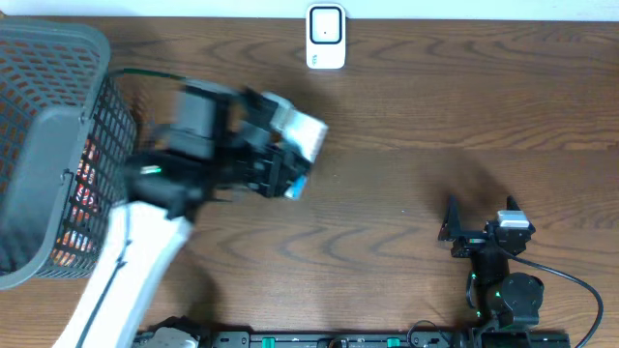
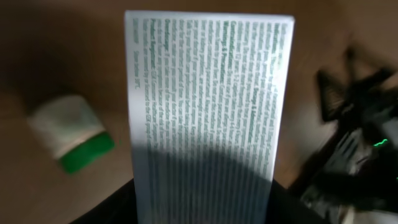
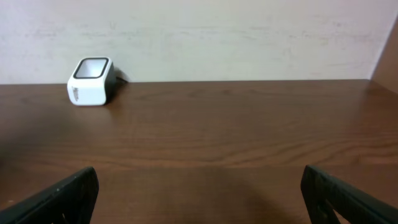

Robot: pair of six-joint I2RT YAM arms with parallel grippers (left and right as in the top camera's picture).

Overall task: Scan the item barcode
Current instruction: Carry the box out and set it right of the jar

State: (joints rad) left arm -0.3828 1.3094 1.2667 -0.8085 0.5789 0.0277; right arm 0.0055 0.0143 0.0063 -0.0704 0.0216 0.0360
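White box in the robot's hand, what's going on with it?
The left gripper is holding a white box printed with green text over the table, between the mesh basket and the small white barcode scanner at the far edge. The box isn't at the scanner yet. The right gripper sits open and empty near the front.

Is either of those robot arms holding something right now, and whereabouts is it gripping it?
The left gripper holds a white box by one end. The right gripper is open, empty.
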